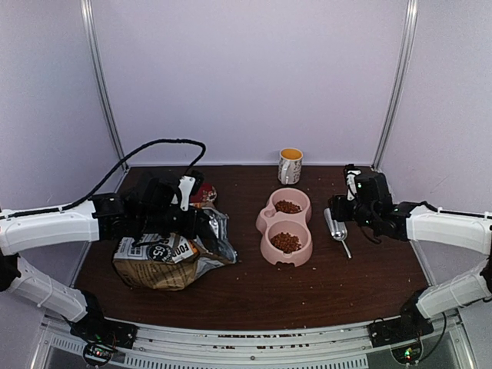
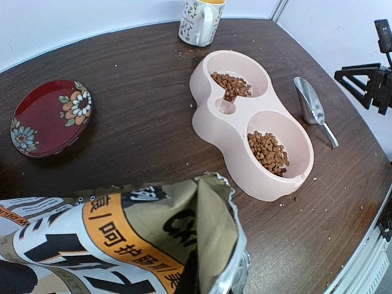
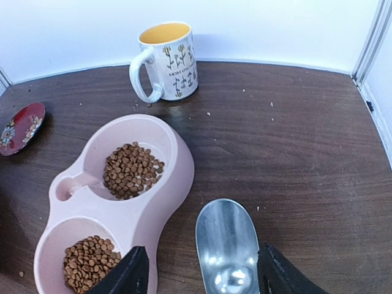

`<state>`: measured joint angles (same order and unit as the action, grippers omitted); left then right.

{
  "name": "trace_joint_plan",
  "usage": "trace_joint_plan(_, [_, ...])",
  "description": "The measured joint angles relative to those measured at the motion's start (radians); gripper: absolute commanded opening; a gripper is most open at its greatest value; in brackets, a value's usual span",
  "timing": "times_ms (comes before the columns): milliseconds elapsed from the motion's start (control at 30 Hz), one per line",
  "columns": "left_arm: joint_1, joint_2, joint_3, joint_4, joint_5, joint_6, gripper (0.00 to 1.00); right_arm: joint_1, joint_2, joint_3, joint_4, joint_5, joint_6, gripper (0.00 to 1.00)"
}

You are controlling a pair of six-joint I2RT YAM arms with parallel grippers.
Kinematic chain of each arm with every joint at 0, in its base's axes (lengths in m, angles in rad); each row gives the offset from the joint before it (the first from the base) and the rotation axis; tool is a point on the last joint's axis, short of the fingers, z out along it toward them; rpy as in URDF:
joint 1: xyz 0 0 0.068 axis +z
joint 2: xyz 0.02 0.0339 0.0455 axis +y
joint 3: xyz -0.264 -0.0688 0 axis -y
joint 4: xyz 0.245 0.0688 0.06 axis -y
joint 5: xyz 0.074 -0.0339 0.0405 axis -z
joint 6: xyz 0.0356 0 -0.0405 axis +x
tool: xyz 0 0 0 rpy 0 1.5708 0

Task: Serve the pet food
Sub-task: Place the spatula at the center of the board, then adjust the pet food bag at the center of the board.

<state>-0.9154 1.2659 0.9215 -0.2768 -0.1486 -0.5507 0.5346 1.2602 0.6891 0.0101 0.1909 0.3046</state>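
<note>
Right fingers (image 3: pixel 125 272) are well above the scoop (image 3: pixel 225 236), spread wide, gripping nothing. Can't tell whether left fingers (image 1: pixel 185 194) are holding the bag (image 2: pixel 122 239). Its mouth is sagging open, risking a spill.

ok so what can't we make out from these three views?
- Left gripper: top view, fingers lost in dark clutter over the bag; absent from left wrist view.
- How full the bag is: left wrist view, crumpled mouth hides the inside.
- Scoop handle: right wrist view, cut off by bottom edge.
- Mug contents: yellow inner wall shows, but not the bottom.
</note>
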Motion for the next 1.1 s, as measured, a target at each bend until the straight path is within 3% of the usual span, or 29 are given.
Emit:
trace_joint_plan(67, [0.0,0.0,0.01,-0.018,0.006,0.007,0.0,0.009,-0.025,0.024,-0.027,0.001,-0.012,0.72])
trace_joint_plan(100, [0.0,0.0,0.018,-0.029,0.01,0.01,0.0,0.016,-0.037,0.037,-0.04,0.0,-0.017,0.82])
trace_joint_plan(300, [0.0,0.0,0.04,-0.07,0.036,0.018,0.0,0.067,-0.092,0.1,-0.096,-0.072,-0.037,0.86])
trace_joint_plan(633, [-0.001,0.0,0.07,-0.118,0.06,0.018,0.0,0.197,-0.074,0.165,-0.115,-0.199,-0.011,0.78])
trace_joint_plan(867, [-0.003,-0.007,0.072,-0.128,0.06,0.019,0.0,0.346,0.077,0.246,-0.03,-0.269,0.086,0.74])
trace_joint_plan(1100, [-0.003,-0.015,0.072,-0.14,0.067,0.031,0.0,0.417,0.248,0.303,0.066,-0.341,0.184,0.66])
